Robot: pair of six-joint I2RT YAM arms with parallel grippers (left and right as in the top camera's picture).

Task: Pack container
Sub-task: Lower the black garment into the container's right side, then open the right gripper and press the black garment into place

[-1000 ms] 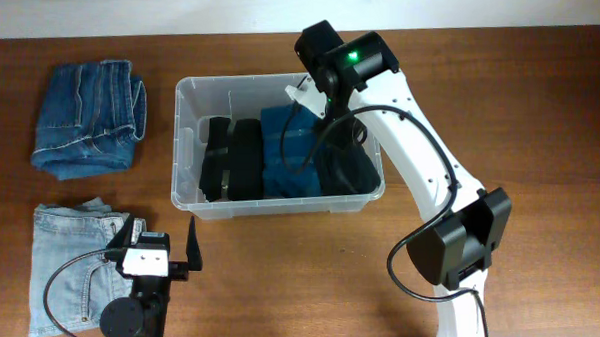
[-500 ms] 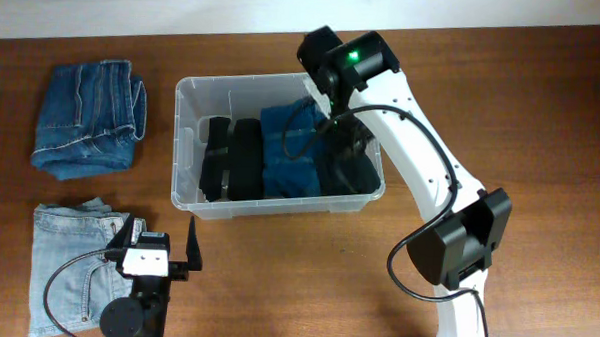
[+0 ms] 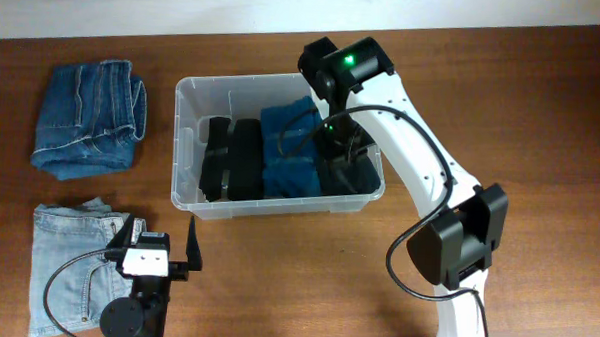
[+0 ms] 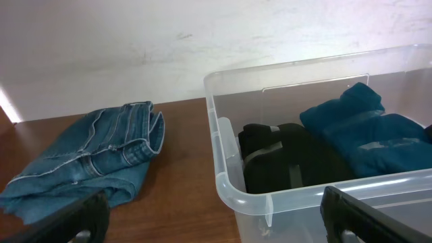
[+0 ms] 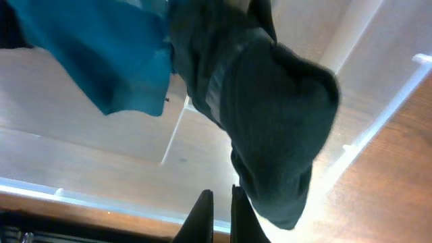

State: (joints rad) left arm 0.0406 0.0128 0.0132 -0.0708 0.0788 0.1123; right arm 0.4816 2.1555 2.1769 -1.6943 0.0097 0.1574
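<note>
The clear plastic container [image 3: 186, 92] stands mid-table and holds a black folded garment [image 3: 230, 158], a blue one [image 3: 291, 148] and a dark one [image 3: 352, 168] side by side. My right arm's wrist [image 3: 349, 60] hangs over the container's back right part and hides the fingers from above. In the right wrist view my right gripper [image 5: 219, 209] is nearly shut and empty, inside the container beside the dark garment [image 5: 277, 115] and the blue garment [image 5: 101, 54]. My left gripper [image 3: 155, 246] is open and empty in front of the container [image 4: 223, 182].
Folded dark blue jeans [image 3: 90, 121] lie at the back left and show in the left wrist view [image 4: 94, 162]. Light blue jeans [image 3: 71, 271] lie at the front left, partly under the left arm. A pale wall runs along the table's far edge.
The right wrist has shifted slightly over the container's back rim, and a pale part seen beside it a second ago no longer shows. The left arm has not moved.
</note>
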